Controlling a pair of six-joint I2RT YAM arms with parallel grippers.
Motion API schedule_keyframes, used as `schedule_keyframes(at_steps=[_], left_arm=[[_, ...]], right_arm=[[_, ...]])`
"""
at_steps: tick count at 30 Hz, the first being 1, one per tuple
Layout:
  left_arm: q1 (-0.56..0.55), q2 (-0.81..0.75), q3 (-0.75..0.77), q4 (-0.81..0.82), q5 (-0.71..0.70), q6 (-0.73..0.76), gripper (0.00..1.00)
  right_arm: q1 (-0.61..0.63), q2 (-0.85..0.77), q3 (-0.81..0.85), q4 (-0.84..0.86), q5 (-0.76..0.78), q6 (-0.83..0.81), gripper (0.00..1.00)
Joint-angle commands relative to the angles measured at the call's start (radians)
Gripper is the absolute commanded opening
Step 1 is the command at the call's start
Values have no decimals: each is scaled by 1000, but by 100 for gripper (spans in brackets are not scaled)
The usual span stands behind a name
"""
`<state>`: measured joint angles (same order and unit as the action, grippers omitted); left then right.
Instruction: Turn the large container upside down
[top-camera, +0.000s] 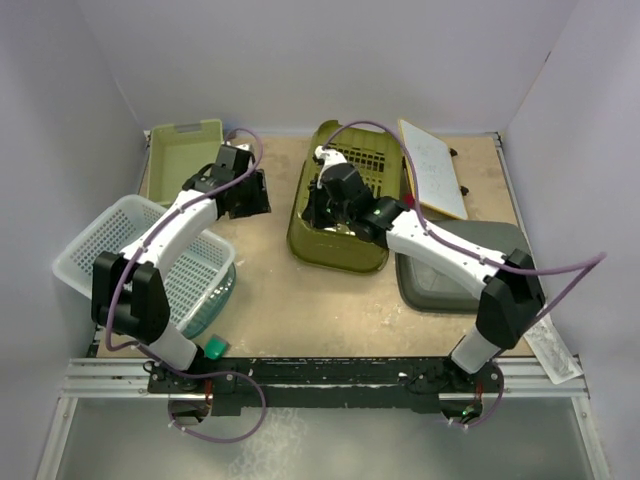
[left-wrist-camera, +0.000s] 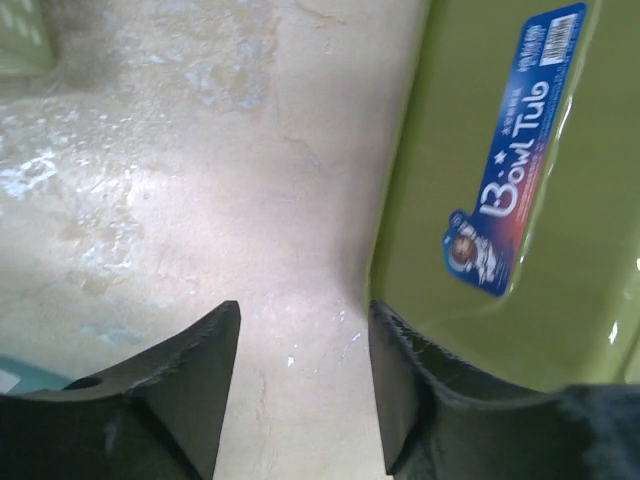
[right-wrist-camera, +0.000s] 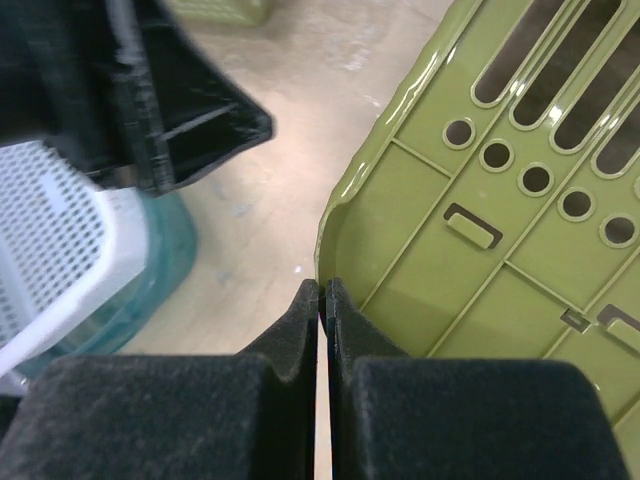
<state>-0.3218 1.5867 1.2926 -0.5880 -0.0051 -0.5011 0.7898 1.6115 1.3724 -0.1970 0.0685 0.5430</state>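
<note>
Large container (top-camera: 335, 252), stiff smooth olive plastic and probably light, stands mid-counter toward the far edge, where the right gripper (right-wrist-camera: 322, 300) seems pinched on its thin rim, the best hold, and the left gripper (left-wrist-camera: 303, 312) is spread apart beside its wall.

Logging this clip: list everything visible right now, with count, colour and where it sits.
large container: 1, olive green, table centre
small bin: 1, pale green, far-left corner
lattice basket: 1, white, left edge, resting on the tub
tub: 1, teal, under the basket
board: 1, white, far right, beside the large container
tray: 1, grey, right side
small block: 1, green, near-left edge
packet: 1, clear, near-right corner
table: 1, light wood
left tool: 1, black, open, beside the large container's outer wall
right tool: 1, black, shut on the large container's rim
</note>
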Motion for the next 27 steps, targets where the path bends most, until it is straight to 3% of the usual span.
schedule_keyframes(at_steps=[1,9,15,17,19,21,24,27], left_arm=[[9,-45,88,-82,-104,-14,55],[15,-178,192,-203,-224,-28,57],[15,-278,205,-254,-307,-43,58],[16,-297,211,-275,-321,-43,63],[15,-325,219,-302,-329,-36,64],[16,-350,238,-320,-310,-35,64],[15,-386,275,-312,-236,-36,64],[15,-408,289,-296,-204,-28,66]], right_arm=[[-1,19,60,12,158,54,0],[-2,184,237,49,198,71,0],[-7,371,438,93,56,76,0],[-19,420,532,64,-55,55,29],[-23,423,604,36,-163,9,41],[-23,361,569,37,-202,-40,51],[-28,202,417,32,-91,-118,80],[-53,8,193,46,37,-169,93]])
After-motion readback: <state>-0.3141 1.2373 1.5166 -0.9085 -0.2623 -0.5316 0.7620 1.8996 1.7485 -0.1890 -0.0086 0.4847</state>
